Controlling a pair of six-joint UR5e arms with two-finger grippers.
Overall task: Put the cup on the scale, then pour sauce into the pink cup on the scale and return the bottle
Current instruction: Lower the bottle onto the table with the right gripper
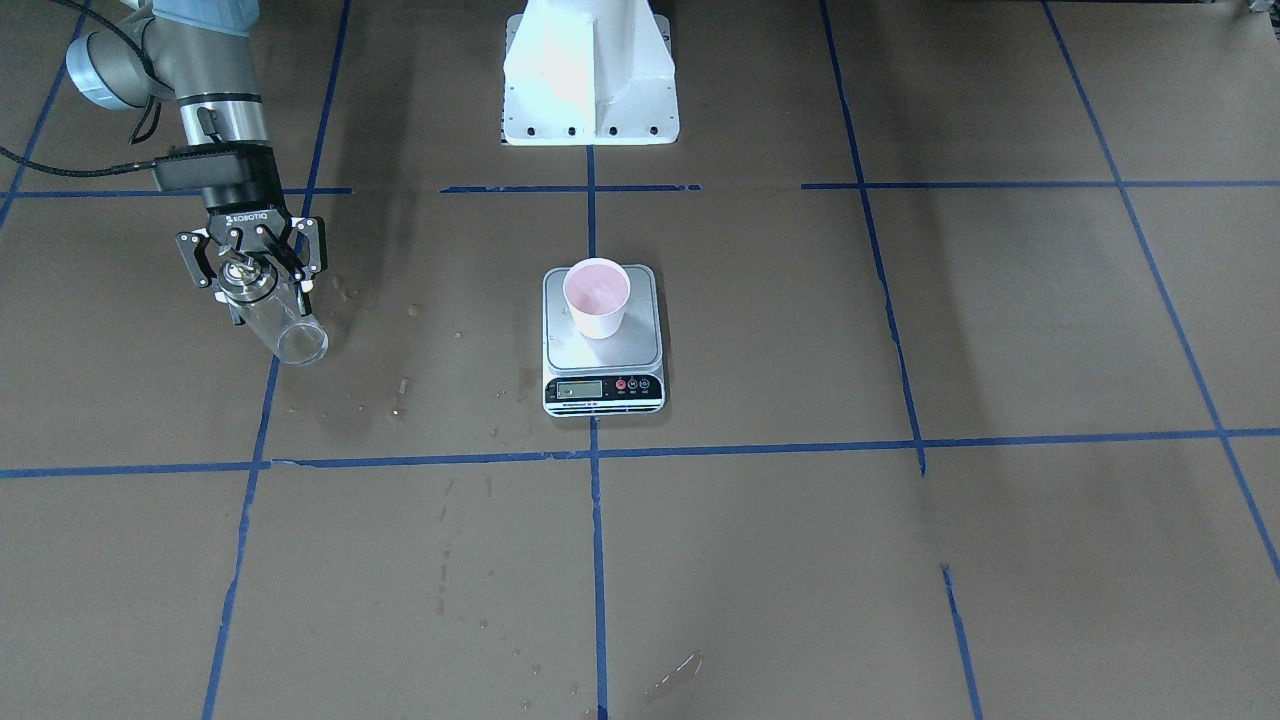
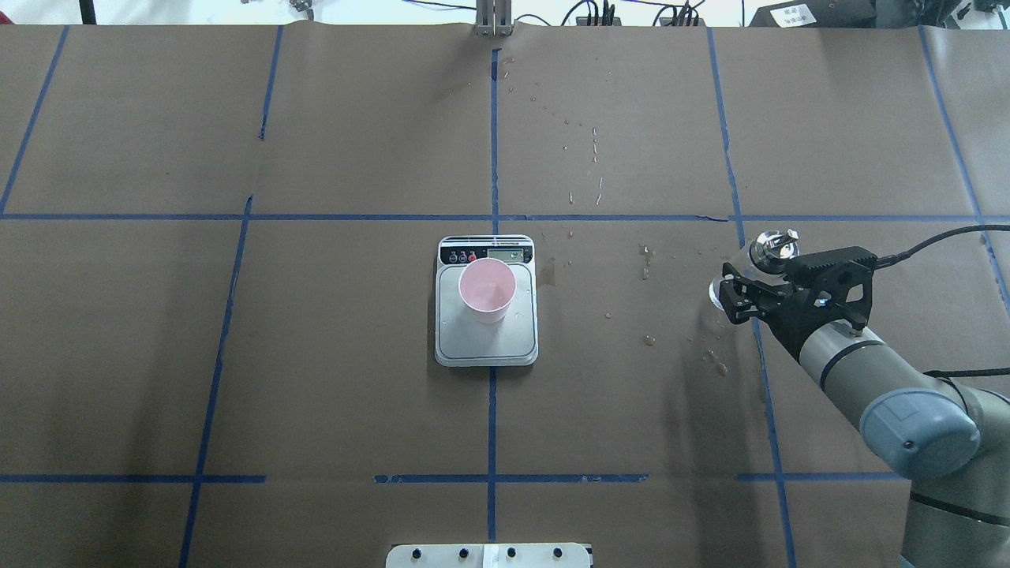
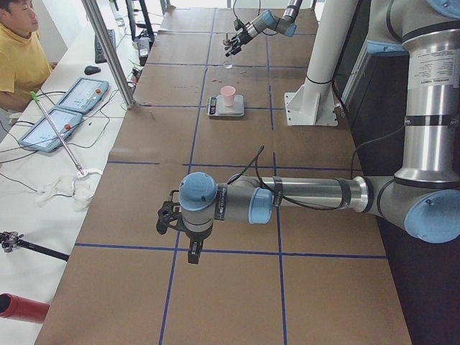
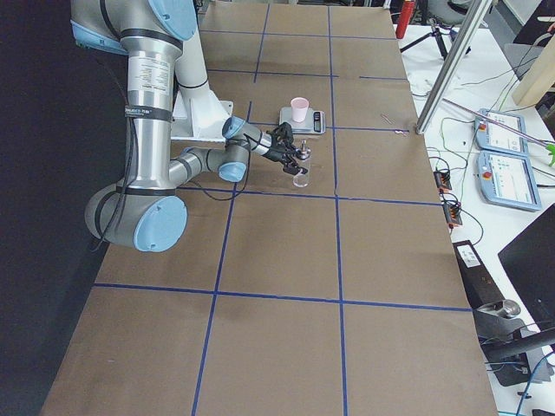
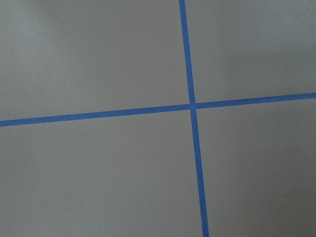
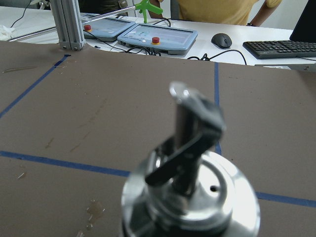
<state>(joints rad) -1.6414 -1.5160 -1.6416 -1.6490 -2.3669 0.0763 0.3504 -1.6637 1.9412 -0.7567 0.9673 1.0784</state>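
Observation:
The pale pink cup (image 1: 597, 297) stands upright on the scale (image 1: 640, 345) at the table's middle; both also show in the overhead view, the cup (image 2: 487, 290) on the scale (image 2: 489, 347). The clear bottle (image 1: 295, 335) with its silver pour-spout cap (image 2: 773, 246) is held tilted in the air at the robot's right, well apart from the scale. My right gripper (image 1: 255, 285) is shut around the bottle's upper part. The cap (image 6: 192, 187) fills the right wrist view. My left gripper (image 3: 167, 215) hangs over bare table far from the scale; it is open.
Small wet spots and stains (image 2: 647, 260) dot the brown paper between the scale and the bottle. The white robot base (image 1: 590, 75) stands behind the scale. Blue tape lines (image 5: 191, 105) cross the table. An operator (image 3: 18, 50) and control panels sit beyond the far edge.

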